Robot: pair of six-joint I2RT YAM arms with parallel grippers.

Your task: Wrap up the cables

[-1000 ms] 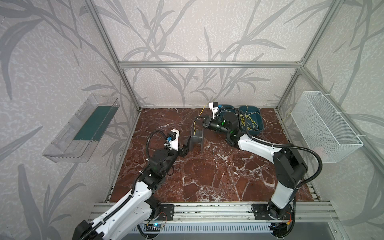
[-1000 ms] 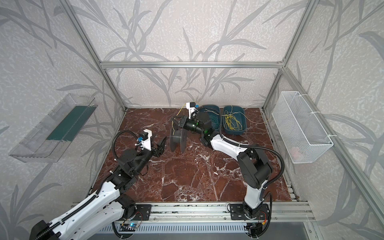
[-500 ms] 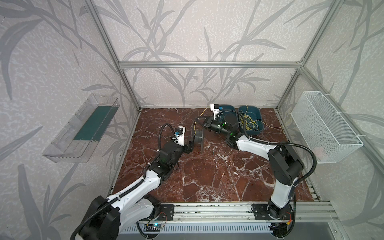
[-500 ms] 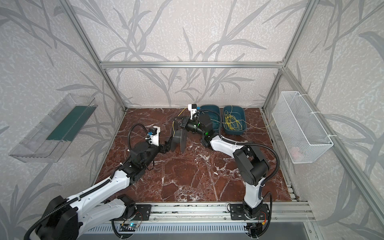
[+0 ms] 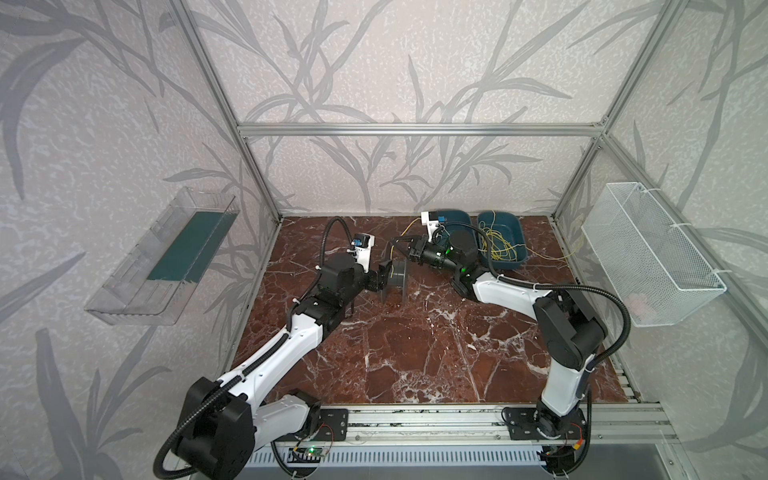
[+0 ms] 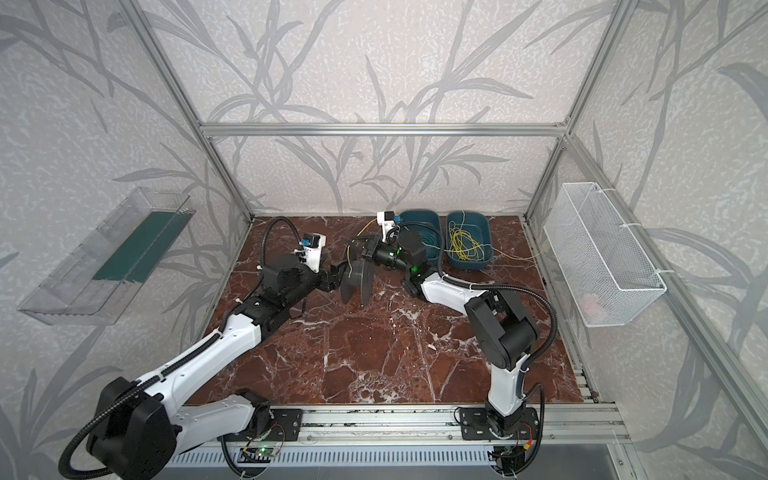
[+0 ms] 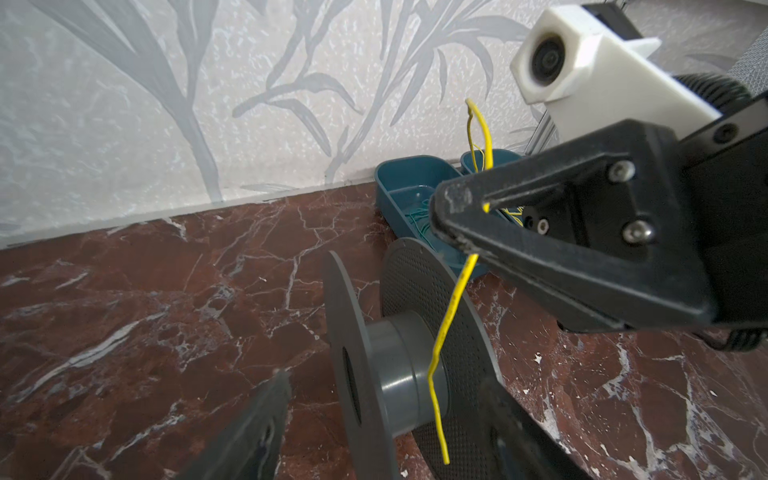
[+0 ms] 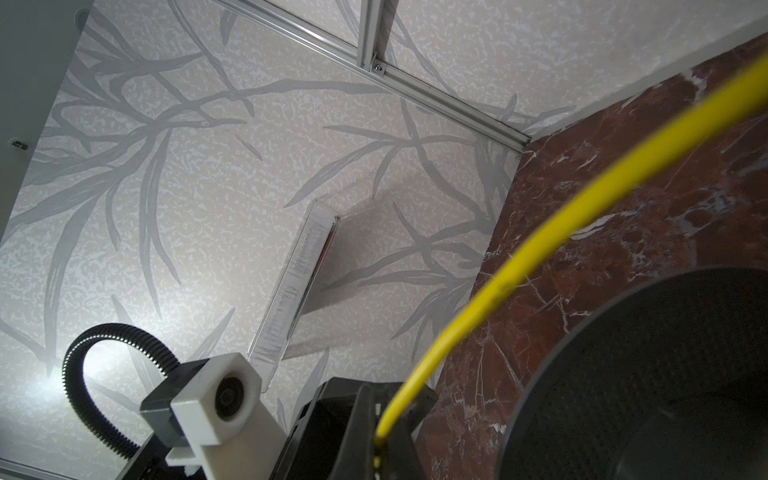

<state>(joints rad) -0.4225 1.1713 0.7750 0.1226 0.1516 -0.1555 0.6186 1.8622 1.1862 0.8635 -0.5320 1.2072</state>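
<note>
Here the right fingers [image 7: 561,274] pinch a thin bright-yellow cable [image 7: 453,303], its loose end dangling below them across the hub of a dark grey plastic spool [image 7: 399,361]. The left fingers [image 7: 253,428] gape open short of that spool. Winding seems unstarted; next, trap the end.

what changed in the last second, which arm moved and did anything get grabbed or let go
The left gripper reached forward to the upright grey plastic spool, which now sits beyond its open jaws; nothing is grasped yet. The right gripper stayed shut on the thin yellow cable above the spool, and the spool kept its place.
</note>
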